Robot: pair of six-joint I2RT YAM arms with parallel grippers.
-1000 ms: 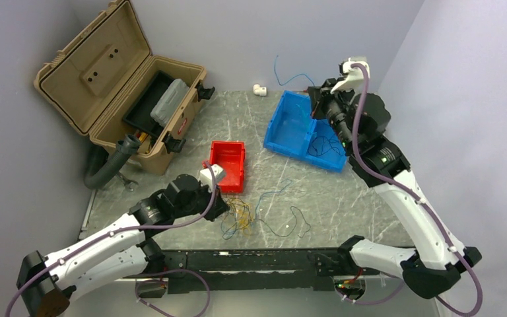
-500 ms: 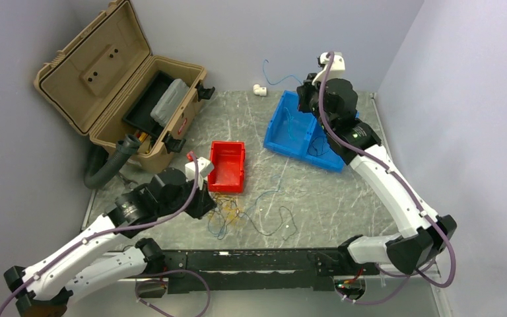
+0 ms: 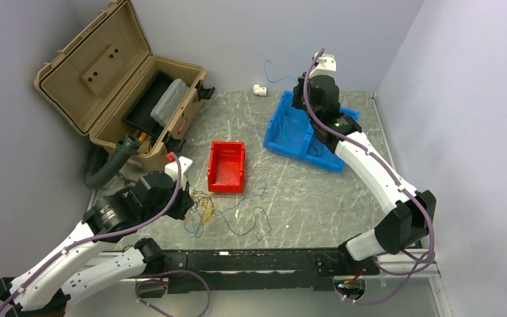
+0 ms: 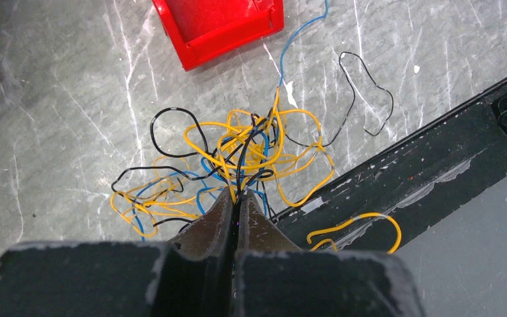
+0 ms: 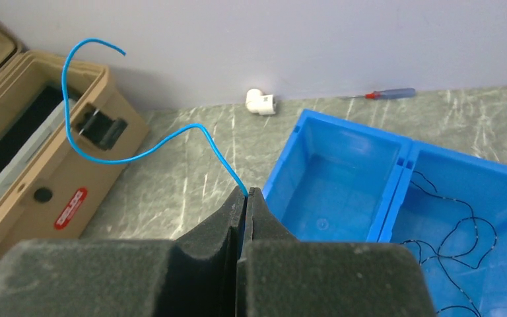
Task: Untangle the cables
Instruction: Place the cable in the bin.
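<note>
Your left gripper point(image 4: 237, 198) is pinched shut on a few strands at the near edge of the cables point(image 4: 251, 148). They form a loose knot of yellow, blue and black wires hanging above the marbled table point(image 4: 72, 99), just in front of the red bin point(image 4: 218, 26). One yellow loop point(image 4: 353, 228) hangs over the black front rail point(image 4: 436, 152). Your right gripper point(image 5: 246, 193) is clamped on a single blue wire point(image 5: 105, 158), which curls up and to the left from the fingertips, beside the blue bin point(image 5: 343, 191). A thin black wire point(image 5: 465, 228) lies in that bin's right compartment.
</note>
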